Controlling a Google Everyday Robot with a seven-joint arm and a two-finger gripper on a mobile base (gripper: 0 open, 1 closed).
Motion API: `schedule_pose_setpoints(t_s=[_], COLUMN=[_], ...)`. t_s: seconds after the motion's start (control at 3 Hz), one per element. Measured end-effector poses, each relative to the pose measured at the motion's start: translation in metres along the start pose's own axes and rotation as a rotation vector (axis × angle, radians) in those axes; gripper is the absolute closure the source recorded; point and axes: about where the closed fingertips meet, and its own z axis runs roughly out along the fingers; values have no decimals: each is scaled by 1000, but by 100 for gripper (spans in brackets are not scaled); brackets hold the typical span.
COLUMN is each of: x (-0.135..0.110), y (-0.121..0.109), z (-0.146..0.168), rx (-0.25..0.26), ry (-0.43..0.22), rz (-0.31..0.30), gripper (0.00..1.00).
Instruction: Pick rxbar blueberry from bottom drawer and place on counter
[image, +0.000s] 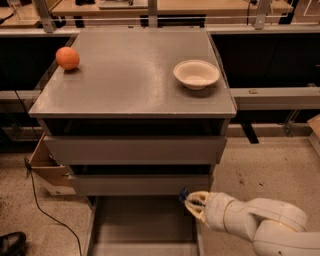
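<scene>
Gripper (190, 201) clamped on flat navy rxbar blueberry (183, 193). Poised at right wall of shallow grey bottom drawer (142, 223).

Navy rxbar blueberry (183, 193), pinched by the tool (192, 202), hangs over the open bottom drawer (142, 225), right side.

Arm (260, 222) enters from lower right; jaws low, right of centre, nipping rxbar blueberry (182, 193).

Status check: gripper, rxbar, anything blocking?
Gripper at right wall of bottom drawer. Rxbar blueberry a blue sliver at its tip, not yet on counter. Orange and bowl sit on counter, left and right.
</scene>
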Motion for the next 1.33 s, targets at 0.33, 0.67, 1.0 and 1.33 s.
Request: schedule_pose_setpoints(t_s=[0.33,0.67,1.0,1.33], x=[-24,-44,-54,-72], y=[-41,-85,-109,-115], z=[-9,-25,-48,-73], rx=[67,132,170,201], ry=[-47,-37,15,45], rz=[-44,-90,-126,-169], gripper=[100,100,100,100])
